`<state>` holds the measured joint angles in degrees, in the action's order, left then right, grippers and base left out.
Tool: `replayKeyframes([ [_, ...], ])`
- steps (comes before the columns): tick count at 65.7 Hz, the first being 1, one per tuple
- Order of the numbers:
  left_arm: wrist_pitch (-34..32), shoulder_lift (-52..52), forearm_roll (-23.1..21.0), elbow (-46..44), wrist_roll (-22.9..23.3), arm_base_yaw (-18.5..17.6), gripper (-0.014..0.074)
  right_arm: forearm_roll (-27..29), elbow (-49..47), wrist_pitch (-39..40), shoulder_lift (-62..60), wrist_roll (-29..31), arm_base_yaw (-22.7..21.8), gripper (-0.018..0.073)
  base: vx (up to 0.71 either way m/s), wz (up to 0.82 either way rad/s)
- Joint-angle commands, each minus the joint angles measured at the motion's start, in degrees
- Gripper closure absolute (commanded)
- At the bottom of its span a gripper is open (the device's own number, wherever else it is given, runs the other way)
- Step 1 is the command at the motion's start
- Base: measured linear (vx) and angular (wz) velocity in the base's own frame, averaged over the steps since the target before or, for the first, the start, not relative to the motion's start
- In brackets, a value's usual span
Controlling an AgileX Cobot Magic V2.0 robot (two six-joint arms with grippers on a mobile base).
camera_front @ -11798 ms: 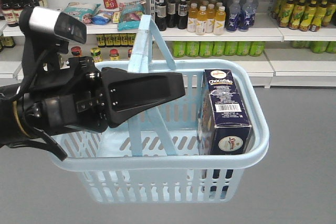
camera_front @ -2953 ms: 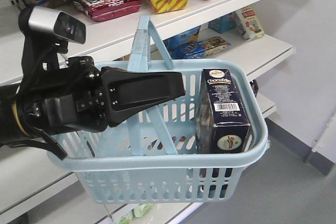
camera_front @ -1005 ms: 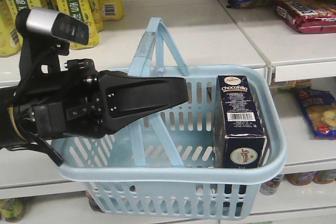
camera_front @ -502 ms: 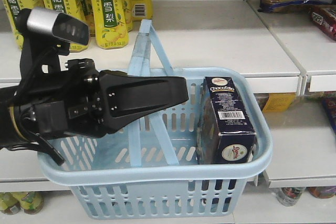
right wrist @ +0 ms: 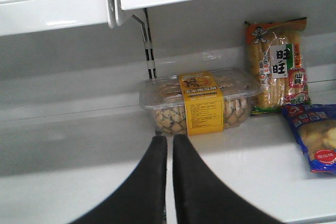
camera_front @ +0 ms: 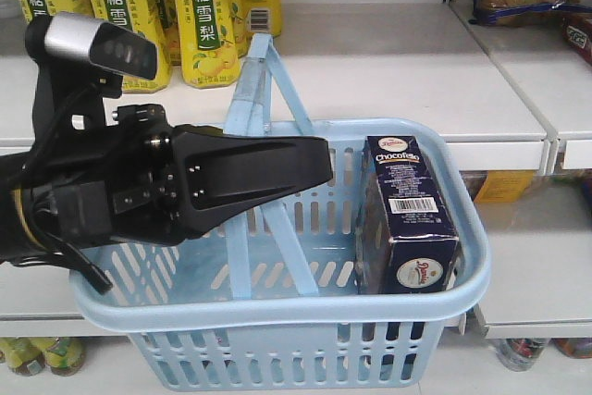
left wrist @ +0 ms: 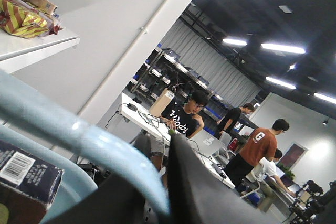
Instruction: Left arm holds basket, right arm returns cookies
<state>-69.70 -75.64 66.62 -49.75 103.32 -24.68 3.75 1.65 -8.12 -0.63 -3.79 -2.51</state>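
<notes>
Out front, a white shelf point(camera_front: 388, 71) with yellow drink cartons point(camera_front: 208, 16) on it; before it a light blue basket point(camera_front: 277, 307), its raised handles point(camera_front: 264, 71) pinched in the clamped left gripper point(camera_front: 277, 168). Upright in the basket's right end, against the wall, the navy Chocofello cookies box point(camera_front: 407, 219). Smallest, in the right wrist view: right gripper point(right wrist: 169, 153), empty, jaws nearly touching, pointed at a clear cookie tub point(right wrist: 199, 100) beside snack packets point(right wrist: 278, 66).
</notes>
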Motion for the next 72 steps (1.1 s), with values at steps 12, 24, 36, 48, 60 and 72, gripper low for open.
replayKeyframes([
  [12,-2.58,1.72,-6.14,-1.73,-1.69,0.22,0.0594,-0.33,0.99,4.33,-0.04,0.31,-0.10,0.0562,0.02,0.08],
  [24,-2.58,1.72,-6.14,-1.73,-1.69,0.22,0.0594,-0.33,0.99,4.33,-0.04,0.31,-0.10,0.0562,0.02,0.06],
  [36,-2.56,1.72,-6.13,-1.73,-1.69,0.22,0.0594,-0.33,0.99,4.33,-0.04,0.31,-0.10,0.0562,0.00,0.00],
  [48,-2.56,1.72,-6.13,-1.73,-1.69,0.22,0.0594,-0.33,0.99,4.33,-0.04,0.31,-0.10,0.0562,0.00,0.00],
  [60,-2.56,1.72,-6.13,-1.73,-1.69,0.22,0.0594,-0.33,0.99,4.33,-0.04,0.31,-0.10,0.0562,0.00,0.00],
  [72,-2.56,1.72,-6.13,-1.73,-1.69,0.22,0.0594,-0.77,0.99,4.33,-0.04,0.66,-0.10,0.0562,0.00,0.00],
])
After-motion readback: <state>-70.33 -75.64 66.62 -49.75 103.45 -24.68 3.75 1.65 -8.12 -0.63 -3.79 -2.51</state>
